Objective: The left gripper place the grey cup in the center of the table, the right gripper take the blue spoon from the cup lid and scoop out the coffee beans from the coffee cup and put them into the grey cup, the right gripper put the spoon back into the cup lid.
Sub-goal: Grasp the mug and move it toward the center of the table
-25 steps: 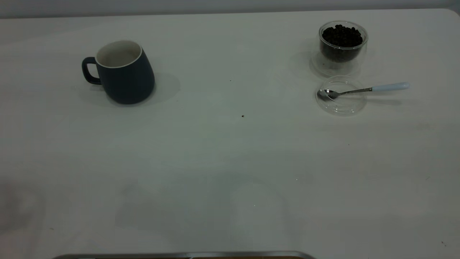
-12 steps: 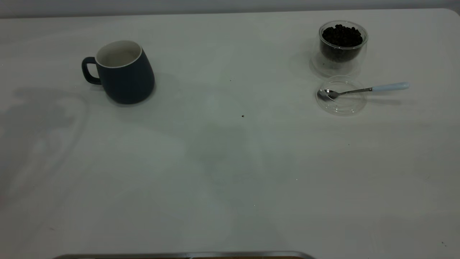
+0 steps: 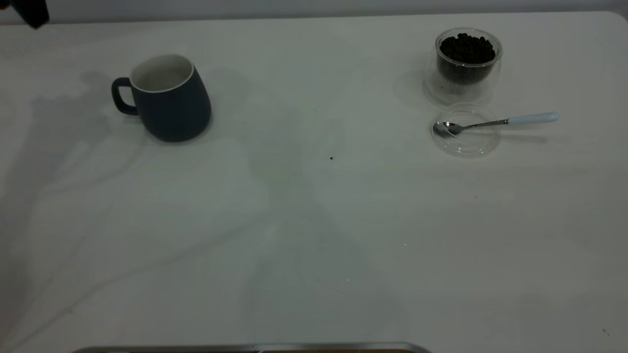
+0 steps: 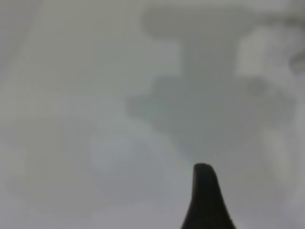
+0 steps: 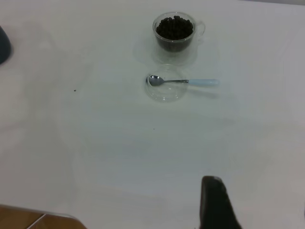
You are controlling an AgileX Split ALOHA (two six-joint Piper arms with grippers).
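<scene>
Table (image 3: 314,220): we see a plain white tabletop carrying a few tiny dark specks, one of them near its middle.

Grey cup (image 3: 169,98): upright on the left half of the table, toward the far edge. The loop handle points to the exterior view's left. The white inside shows no contents. In the right wrist view only a dark sliver of it shows at the frame edge.

Coffee cup (image 3: 466,63): a clear double-walled glass, upright at the far right of the table, well apart from the grey cup.

Coffee beans (image 3: 466,49): a dark heap filling the inner wall of the coffee cup up to about the rim.

Cup lid (image 3: 466,142): a clear shallow disc lying flat just in front of the coffee cup.

Blue spoon (image 3: 495,122): the steel bowl rests in the cup lid; the stem crosses the lid's rim and the pale blue handle reaches out past it to the right.

Left gripper (image 3: 29,11): we see only a dark part at the far left corner, clear of the grey cup. One black fingertip (image 4: 206,200) shows in the left wrist view; we cannot tell the finger spread.

Right gripper (image 5: 215,202): one black finger shows, well back from the cup lid; we cannot tell the spread.
</scene>
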